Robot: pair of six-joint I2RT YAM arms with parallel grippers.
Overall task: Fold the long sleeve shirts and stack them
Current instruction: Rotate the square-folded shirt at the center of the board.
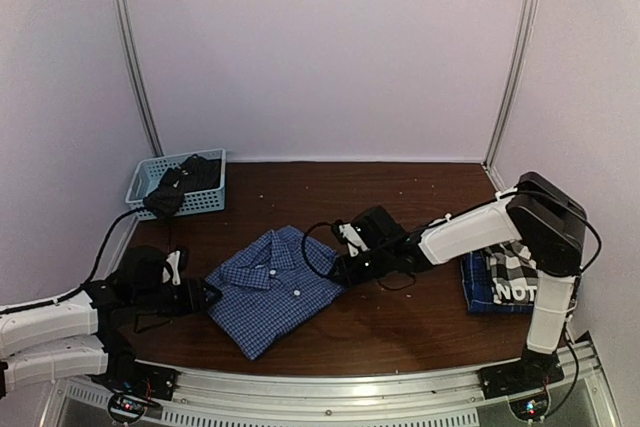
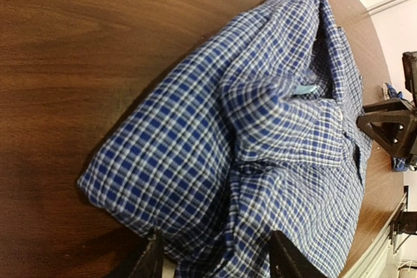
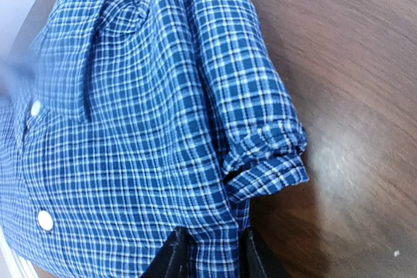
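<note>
A blue fine-check shirt (image 1: pixel 272 287) (image 2: pixel 260 128) (image 3: pixel 130 128) with white buttons lies partly folded on the brown table, collar toward the back. My left gripper (image 1: pixel 207 294) (image 2: pixel 217 262) is at its left edge. Its jaws stand apart with a fold of the cloth between them, so it is open. My right gripper (image 1: pixel 340 269) (image 3: pixel 214 255) is at the shirt's right edge, its fingers partly open around a strip of fabric just below the rolled cuff. A folded black-and-white plaid shirt (image 1: pixel 515 277) with white lettering lies at the right on a darker blue plaid shirt (image 1: pixel 472 287).
A light blue lattice basket (image 1: pixel 150 182) stands at the back left with a dark item (image 1: pixel 188 175) hanging over its rim. Bare brown table (image 1: pixel 400 327) lies in front of and behind the shirt. Walls close the back and both sides.
</note>
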